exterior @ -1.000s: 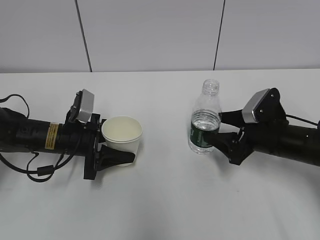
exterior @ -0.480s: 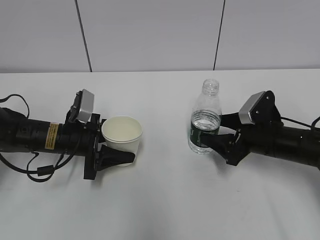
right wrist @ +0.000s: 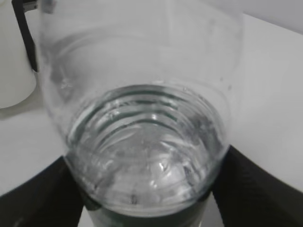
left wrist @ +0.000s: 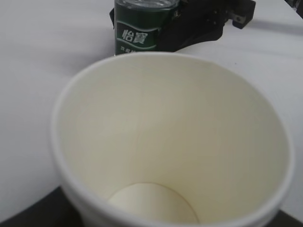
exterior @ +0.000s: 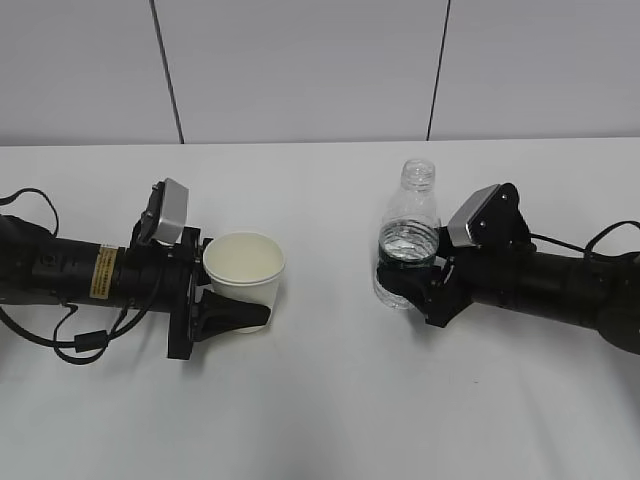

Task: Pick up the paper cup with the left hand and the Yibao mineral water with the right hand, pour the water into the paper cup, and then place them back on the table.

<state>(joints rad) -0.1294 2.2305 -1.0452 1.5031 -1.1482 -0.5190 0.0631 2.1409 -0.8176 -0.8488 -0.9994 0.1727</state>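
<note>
Two arms are seen in the exterior view, lying low over the white surface (exterior: 320, 400) from opposite sides. On the left, the paper cup (exterior: 244, 279) is clasped around its lower wall by the left end effector (exterior: 232, 300), whose black fingers are closed against the cup. The cup is held upright with its cream interior exposed, and whether its base touches the surface cannot be told. On the right, the Yibao mineral water (exterior: 408, 239) is gripped at its green label band by the right end effector (exterior: 415, 285). The bottle is kept upright, uncapped, with water reaching roughly to its shoulder. Cup and bottle are set apart, with bare surface between them. A pale grey panelled wall (exterior: 300, 70) is seen at the far edge.

In the left wrist view, the frame is mostly filled by the open mouth of the paper cup (left wrist: 170, 142), empty and dry down to its round bottom. Beyond its far rim, the green label of the bottle (left wrist: 141, 29) and the black right end effector (left wrist: 199, 23) beside it are seen.

In the right wrist view, the bottle (right wrist: 142, 118) is seen from close above the label, with rippled water inside. Black fingers (right wrist: 38, 194) are pressed against both sides of it. The white cup (right wrist: 14, 61) is visible at the far left.
</note>
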